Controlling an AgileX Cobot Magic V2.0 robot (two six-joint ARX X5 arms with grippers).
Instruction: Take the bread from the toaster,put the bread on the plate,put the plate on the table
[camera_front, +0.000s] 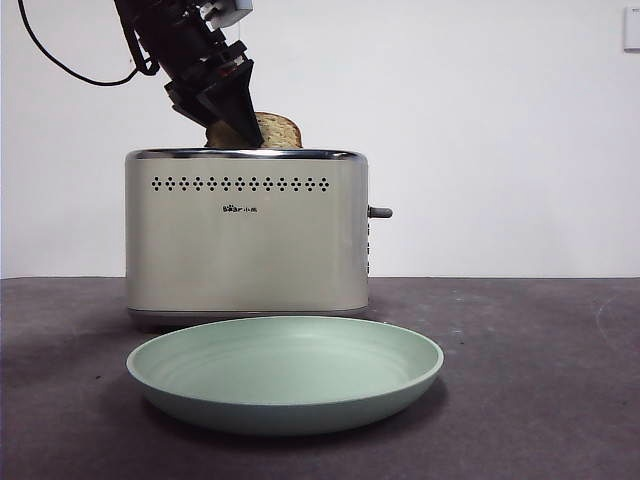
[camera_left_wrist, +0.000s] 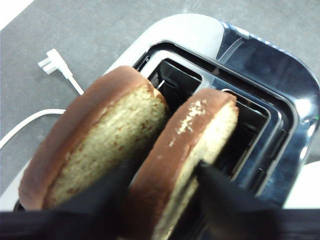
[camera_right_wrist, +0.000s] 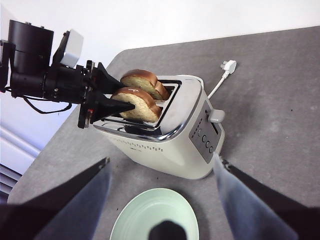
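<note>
The cream toaster (camera_front: 245, 240) (camera_right_wrist: 170, 145) stands mid-table with two slices upright in its slots. My left gripper (camera_front: 240, 125) (camera_left_wrist: 165, 170) (camera_right_wrist: 127, 95) reaches down from the upper left. Its jaws are closing on both faces of the bread (camera_left_wrist: 190, 145) (camera_right_wrist: 139, 106), the slice in the slot nearer the plate. In the front view only the bread's top (camera_front: 282, 131) pokes above the chrome rim. The mint-green plate (camera_front: 285, 365) (camera_right_wrist: 155, 215) lies on the table (camera_front: 540, 380) just in front of the toaster. My right gripper (camera_right_wrist: 162, 160) hovers open above the plate, holding nothing.
A second slice (camera_left_wrist: 95, 145) (camera_right_wrist: 145, 80) sits in the far slot, right beside the left gripper's jaw. The toaster's lever (camera_front: 380, 212) (camera_right_wrist: 216, 116) sticks out on its right end. A white cord and plug (camera_left_wrist: 52, 62) (camera_right_wrist: 227, 67) lie behind the toaster.
</note>
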